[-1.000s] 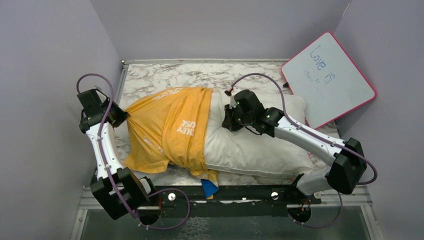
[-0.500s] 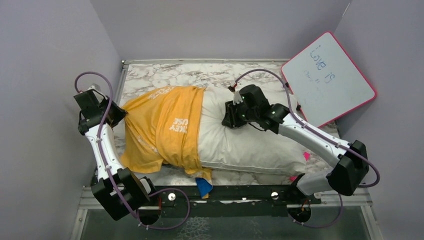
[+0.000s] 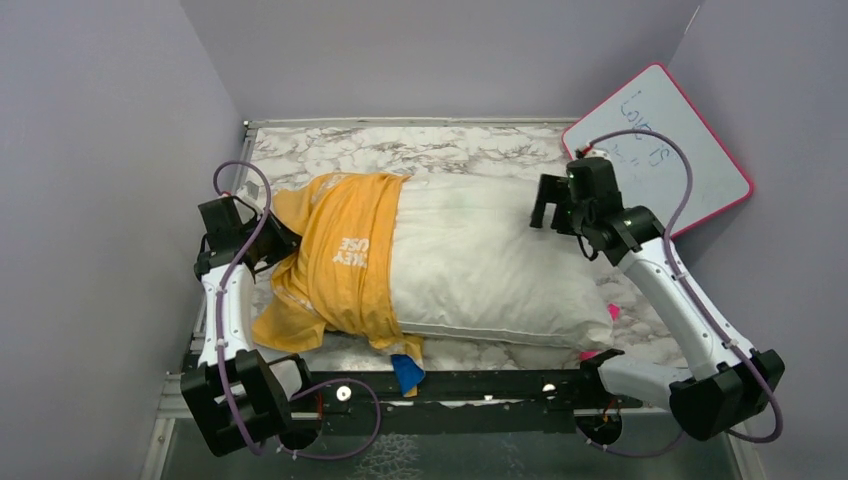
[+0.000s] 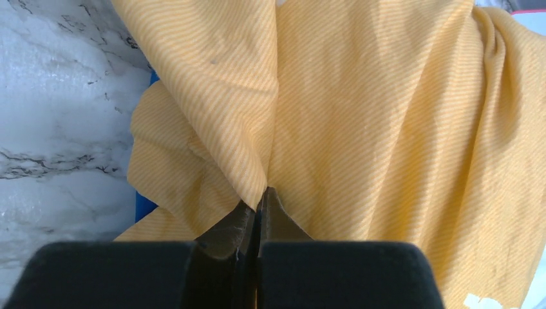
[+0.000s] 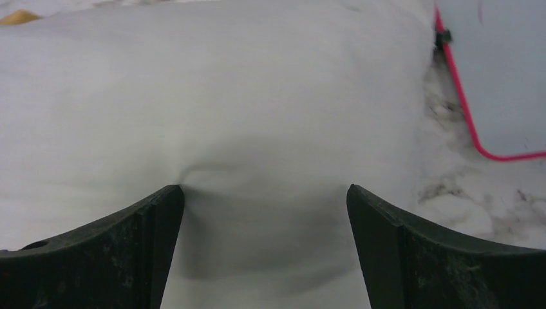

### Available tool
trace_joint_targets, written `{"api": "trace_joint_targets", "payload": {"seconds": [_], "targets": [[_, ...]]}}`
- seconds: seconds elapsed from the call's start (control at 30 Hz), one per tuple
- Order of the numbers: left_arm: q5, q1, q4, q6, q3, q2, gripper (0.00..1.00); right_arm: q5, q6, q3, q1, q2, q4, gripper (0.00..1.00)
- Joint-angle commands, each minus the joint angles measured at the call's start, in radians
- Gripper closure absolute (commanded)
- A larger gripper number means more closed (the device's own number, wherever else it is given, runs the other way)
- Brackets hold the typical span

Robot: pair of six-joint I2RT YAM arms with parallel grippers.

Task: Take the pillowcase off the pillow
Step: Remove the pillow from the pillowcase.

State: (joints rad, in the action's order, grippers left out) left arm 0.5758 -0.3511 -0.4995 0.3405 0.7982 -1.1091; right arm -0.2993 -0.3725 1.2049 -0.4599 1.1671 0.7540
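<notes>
Pillowcase of thin orange-yellow fabric with white lettering is pinched at its left side by the left arm's jaws, which are closed tight on a fold. It is bunched around the left end of the plump white pillow, which is laid across the marble-patterned worktop. Over the pillow's right end the right arm's jaws are spread wide, with nothing gripped, near the pink-edged whiteboard.
</notes>
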Motion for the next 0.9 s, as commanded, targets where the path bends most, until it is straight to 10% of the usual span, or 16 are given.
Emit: {"api": "trace_joint_targets", "payload": {"seconds": [0.0, 0.2, 0.3, 0.5, 0.87], "targets": [[0.070, 0.009, 0.036, 0.005, -0.028, 0.034, 1.00, 0.029, -0.049, -0.122, 0.174, -0.088, 0.063, 0.00], [0.095, 0.012, 0.037, -0.002, -0.047, 0.028, 1.00, 0.471, -0.078, -0.296, 0.222, -0.033, -0.048, 0.03], [0.108, 0.016, 0.037, -0.003, -0.052, 0.024, 1.00, 0.665, -0.082, -0.335, 0.222, 0.063, -0.120, 0.33], [0.121, 0.055, 0.053, 0.018, -0.080, 0.024, 1.00, 0.548, -0.054, -0.147, 0.222, 0.081, -0.199, 0.98], [0.083, 0.137, 0.140, 0.111, -0.134, 0.061, 1.00, 0.037, 0.119, 0.334, 0.242, 0.288, -0.095, 0.99]]}}
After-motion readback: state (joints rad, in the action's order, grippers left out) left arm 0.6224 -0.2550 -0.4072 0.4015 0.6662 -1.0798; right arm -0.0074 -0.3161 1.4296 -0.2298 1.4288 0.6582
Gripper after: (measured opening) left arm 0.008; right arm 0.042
